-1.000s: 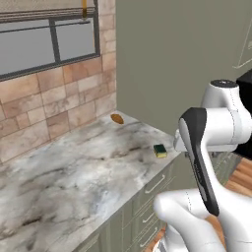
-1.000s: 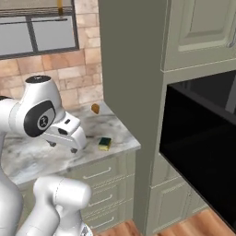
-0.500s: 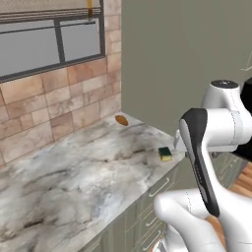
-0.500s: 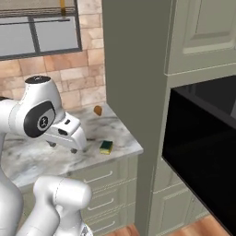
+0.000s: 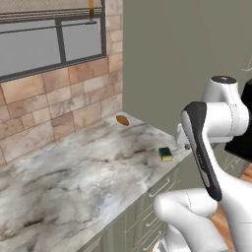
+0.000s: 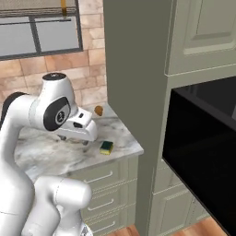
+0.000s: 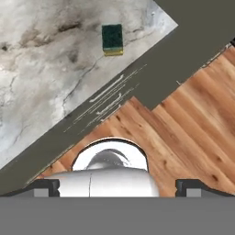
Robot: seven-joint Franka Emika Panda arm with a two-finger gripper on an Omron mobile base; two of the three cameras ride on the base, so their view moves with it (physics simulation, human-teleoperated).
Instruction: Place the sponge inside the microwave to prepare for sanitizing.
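Right base view shows microwave [image 6: 203, 152] best; sponge [image 6: 106, 147] on counter [image 6: 50, 152]

Marble counter [image 5: 74, 182] under a brick backsplash [image 5: 59, 106] — small orange-brown object [image 5: 122, 120] near the wall.

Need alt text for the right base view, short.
A yellow-and-green sponge lies near the marble counter's front corner, just right of the white arm's hand. The microwave's glossy black door fills the right; an orange-brown object sits by the brick wall.
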